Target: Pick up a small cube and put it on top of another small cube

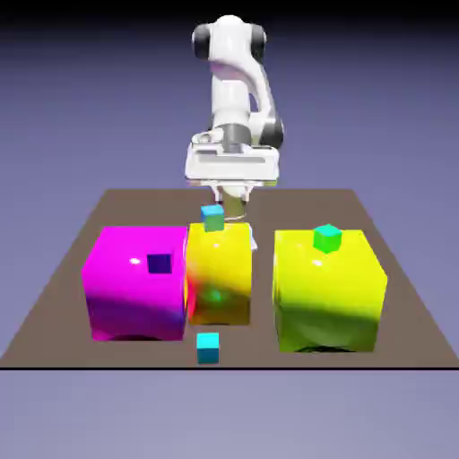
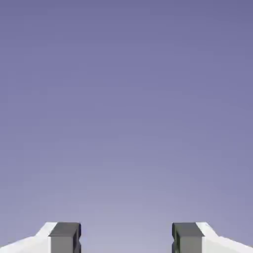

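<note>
- Exterior view: gripper [image 1: 233, 193] wide open, with nothing between the fingertips, at the end of a white robot arm [image 1: 231, 90], high over a brown table [image 1: 376, 296].
- Below the gripper and much nearer the viewer: bright cyan cube [image 1: 208, 348], tiny and plain-faced, a little toward the exterior view's left, upright on the table near the front edge and apart from the gripper.
- Also lower than the gripper, slightly toward the exterior view's left: light blue cube [image 1: 212, 218], equally tiny, on top of a glossy yellow-orange block [image 1: 221, 278]; no grip on it.
- Farther to the exterior view's left of the gripper, and lower: big magenta block [image 1: 134, 287], with a small dark purple cube [image 1: 160, 262] at its upper part; hard to tell exactly how supported.
- Lower and to the exterior view's right of the gripper: big yellow-green block [image 1: 329, 296], topped by a small green cube [image 1: 327, 238].
- Hand view: two grey fingertips [image 2: 65, 239] at the bottom edge, spread far apart, with only blue-violet backdrop [image 2: 126, 118] between and beyond.
</note>
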Robot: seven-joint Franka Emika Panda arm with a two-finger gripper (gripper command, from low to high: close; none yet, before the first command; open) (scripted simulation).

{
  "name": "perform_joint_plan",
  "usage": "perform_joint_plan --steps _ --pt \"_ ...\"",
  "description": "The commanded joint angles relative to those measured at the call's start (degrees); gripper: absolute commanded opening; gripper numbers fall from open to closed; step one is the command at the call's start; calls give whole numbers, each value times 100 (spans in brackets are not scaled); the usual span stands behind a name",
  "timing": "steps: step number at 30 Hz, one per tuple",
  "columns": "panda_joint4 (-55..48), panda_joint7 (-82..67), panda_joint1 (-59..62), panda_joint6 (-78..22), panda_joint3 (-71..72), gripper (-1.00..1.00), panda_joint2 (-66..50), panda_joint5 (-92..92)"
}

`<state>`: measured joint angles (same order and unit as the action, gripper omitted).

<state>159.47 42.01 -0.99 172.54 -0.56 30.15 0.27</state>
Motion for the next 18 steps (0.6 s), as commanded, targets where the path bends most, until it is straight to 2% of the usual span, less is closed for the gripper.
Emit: perform_joint_plan --steps 1,18 --pt "-127 -37 -25 -122 -47 0 -208 23" --pt "-2278 -665 -450 -2188 -843 0 -3738 409"
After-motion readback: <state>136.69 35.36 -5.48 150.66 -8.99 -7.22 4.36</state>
